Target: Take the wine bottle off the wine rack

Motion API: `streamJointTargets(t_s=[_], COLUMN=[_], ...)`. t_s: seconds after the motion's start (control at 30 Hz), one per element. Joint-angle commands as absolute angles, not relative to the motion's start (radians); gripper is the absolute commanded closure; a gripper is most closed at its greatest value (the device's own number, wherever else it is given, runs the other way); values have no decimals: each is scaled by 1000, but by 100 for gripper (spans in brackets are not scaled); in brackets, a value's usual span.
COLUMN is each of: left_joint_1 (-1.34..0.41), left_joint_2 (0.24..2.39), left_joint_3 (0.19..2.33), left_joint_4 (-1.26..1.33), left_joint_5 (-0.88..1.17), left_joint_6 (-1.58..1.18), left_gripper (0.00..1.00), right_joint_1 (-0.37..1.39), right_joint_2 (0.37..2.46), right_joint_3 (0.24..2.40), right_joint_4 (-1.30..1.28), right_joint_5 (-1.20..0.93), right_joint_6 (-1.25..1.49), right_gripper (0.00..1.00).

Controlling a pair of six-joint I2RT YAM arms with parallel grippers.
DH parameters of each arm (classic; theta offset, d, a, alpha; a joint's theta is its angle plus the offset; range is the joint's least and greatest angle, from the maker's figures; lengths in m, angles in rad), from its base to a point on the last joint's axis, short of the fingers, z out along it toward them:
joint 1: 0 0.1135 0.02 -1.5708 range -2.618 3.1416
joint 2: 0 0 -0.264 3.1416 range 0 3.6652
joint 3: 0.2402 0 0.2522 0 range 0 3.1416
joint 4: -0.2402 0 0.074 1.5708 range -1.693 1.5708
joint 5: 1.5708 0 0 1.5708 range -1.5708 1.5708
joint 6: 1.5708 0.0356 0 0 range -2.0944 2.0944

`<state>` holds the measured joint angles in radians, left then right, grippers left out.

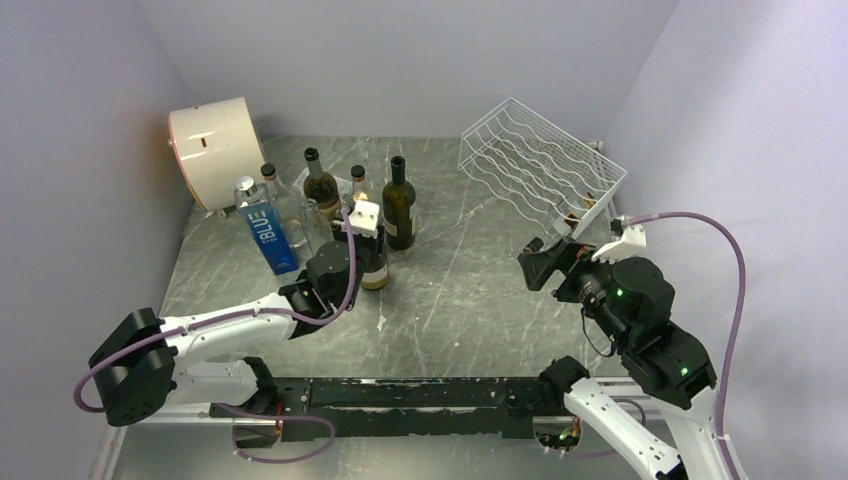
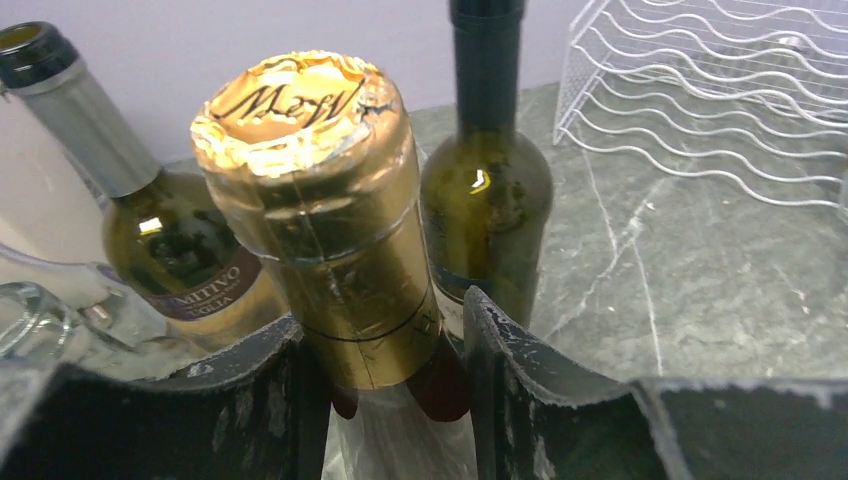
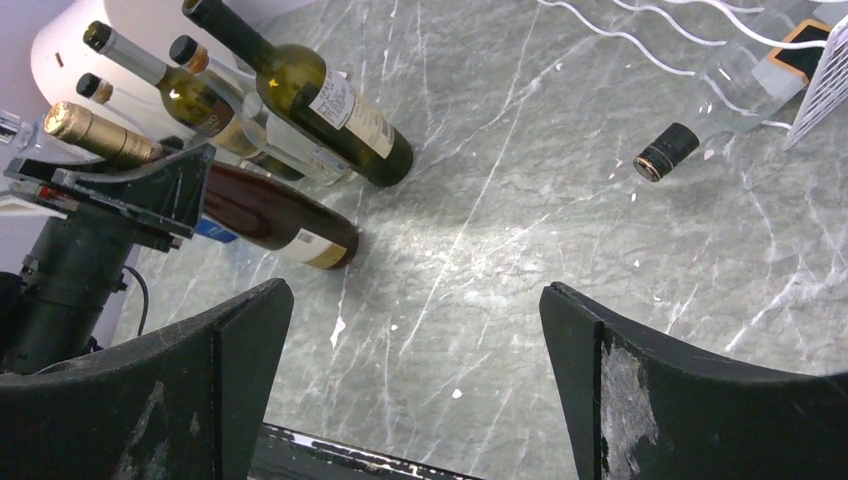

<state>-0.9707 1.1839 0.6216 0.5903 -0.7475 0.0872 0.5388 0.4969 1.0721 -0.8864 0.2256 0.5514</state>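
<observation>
Left pincer (image 2: 390,345) is closed on the neck of a gold-foil wine bottle (image 2: 310,190), which stands upright on the surface (image 1: 460,290) among other bottles (image 1: 400,200), well apart from the wine rack (image 1: 540,155). Right pincer (image 3: 415,330) is spread wide and holds nothing. It sits near the rack's front corner, where a clear black-capped bottle (image 3: 700,125) pokes out.

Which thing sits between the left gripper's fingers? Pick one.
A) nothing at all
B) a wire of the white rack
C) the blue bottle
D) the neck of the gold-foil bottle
D: in the left wrist view the left gripper has its fingers on either side of the gold-foil bottle, closed against its neck.
</observation>
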Motion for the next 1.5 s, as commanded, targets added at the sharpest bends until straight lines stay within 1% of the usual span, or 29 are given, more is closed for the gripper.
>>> streamJointTargets(t_s=[0.0, 0.13, 0.27, 0.5, 0.53, 0.57, 0.6, 0.67, 0.73, 0.87, 1.0, 1.1, 1.17, 1.27, 1.37, 1.47], left_joint_1=[-915, -882, -862, -837, -835, -835, -835, -835, -835, -835, -834, -835, -835, -836, -834, -835], left_joint_2=[1153, 1170, 1204, 1219, 1212, 1205, 1197, 1182, 1166, 1123, 1062, 1003, 960, 893, 819, 753], left_joint_3=[663, 657, 664, 646, 641, 637, 633, 625, 623, 621, 632, 652, 682, 729, 764, 792], left_joint_4=[799, 871, 936, 918, 903, 885, 869, 825, 776, 683, 570, 478, 382, 226, 102, -3], left_joint_5=[-752, -716, -723, -710, -708, -702, -699, -690, -680, -660, -615, -567, -527, -489, -437, -373], left_joint_6=[114, 160, 221, 173, 164, 154, 146, 125, 100, 62, 23, 1, -24, -93, -130, -127], left_gripper=[93, 93, 93, 92, 86, 76, 62, 46, 36, 23, 15, 11, 9, 4, 3, 4], right_joint_1=[545, 546, 545, 545, 545, 545, 545, 545, 545, 545, 545, 545, 544, 545, 545, 545], right_joint_2=[471, 469, 475, 482, 483, 483, 484, 488, 493, 516, 540, 554, 566, 594, 636, 703], right_joint_3=[1063, 1058, 1049, 1039, 1035, 1030, 1025, 1016, 1010, 1009, 1008, 975, 962, 936, 904, 893], right_joint_4=[-868, -863, -863, -865, -863, -861, -859, -853, -844, -829, -812, -791, -774, -739, -683, -640], right_joint_5=[247, 247, 241, 236, 235, 236, 237, 237, 231, 219, 205, 188, 179, 162, 140, 148], right_joint_6=[564, 569, 572, 575, 575, 573, 572, 571, 568, 563, 566, 573, 580, 590, 599, 601], right_gripper=[0, 0, 0, 0, 0, 0, 0, 0, 0, 0, 0, 0, 0, 0, 0, 0])
